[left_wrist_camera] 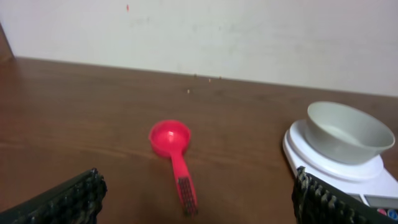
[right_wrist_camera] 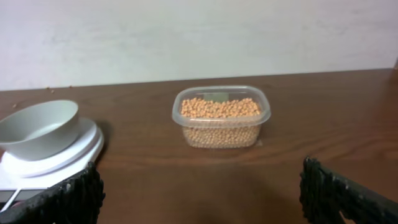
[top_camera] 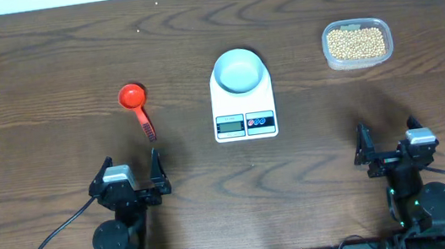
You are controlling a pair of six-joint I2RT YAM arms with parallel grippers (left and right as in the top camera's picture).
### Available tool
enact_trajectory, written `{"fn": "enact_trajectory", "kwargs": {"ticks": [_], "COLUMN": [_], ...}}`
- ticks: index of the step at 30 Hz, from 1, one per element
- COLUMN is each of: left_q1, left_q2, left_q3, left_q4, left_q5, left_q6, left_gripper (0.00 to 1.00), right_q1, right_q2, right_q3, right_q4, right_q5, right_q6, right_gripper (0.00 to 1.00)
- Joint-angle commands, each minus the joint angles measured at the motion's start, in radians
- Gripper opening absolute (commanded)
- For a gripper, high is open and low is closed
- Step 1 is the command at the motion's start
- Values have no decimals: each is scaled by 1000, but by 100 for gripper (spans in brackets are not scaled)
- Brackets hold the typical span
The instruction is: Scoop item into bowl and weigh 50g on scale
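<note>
The pale blue-grey bowl (top_camera: 240, 70) sits empty on the white scale (top_camera: 244, 113) at the table's middle; both also show in the left wrist view, bowl (left_wrist_camera: 348, 132) and scale (left_wrist_camera: 311, 155). The tan beans (top_camera: 355, 42) fill a clear tub (top_camera: 329, 54) at the back right, and show in the right wrist view (right_wrist_camera: 220, 107). A red scoop (top_camera: 136, 106) lies on the table left of the scale, cup away, handle toward my left gripper (top_camera: 133, 174), which is open and empty. My right gripper (top_camera: 388, 143) is open and empty near the front right.
The wooden table (top_camera: 46, 70) ends at a pale wall (left_wrist_camera: 249, 31) behind. The scale's display (top_camera: 230, 123) and three buttons (top_camera: 260, 121) face the front edge. Cables (top_camera: 50, 243) trail from both grippers at the front.
</note>
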Motion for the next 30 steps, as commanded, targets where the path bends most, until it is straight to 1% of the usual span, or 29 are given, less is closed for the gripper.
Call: {"fn": "enact_trajectory", "kwargs": {"ticks": [1, 6, 7, 13, 20, 25, 30], "left_q1": [3, 3, 3, 3, 3, 3, 3], "left_q2": [42, 139, 176, 313, 502, 649, 802], "left_q3": [45, 142, 178, 293, 435, 558, 722], "left_q4": [-17, -18, -18, -25, -52, -110, -251], "left_q5": [5, 23, 25, 25, 52, 77, 78], "left_q6": [-1, -1, -2, -2, -2, -2, -2], "left_gripper": [98, 98, 98, 98, 98, 98, 98], "right_q1": [6, 6, 6, 6, 6, 6, 6], "right_q2": [39, 154, 204, 371, 558, 698, 842], "right_q3": [72, 210, 264, 427, 579, 682, 815], "right_q4": [-34, -106, -123, -197, -282, -353, -460], "right_q5": [-44, -82, -85, -98, -121, -159, -163], "right_q6": [-12, -12, -12, -12, -13, -14, -16], "right_gripper": [99, 99, 99, 99, 99, 99, 99]}}
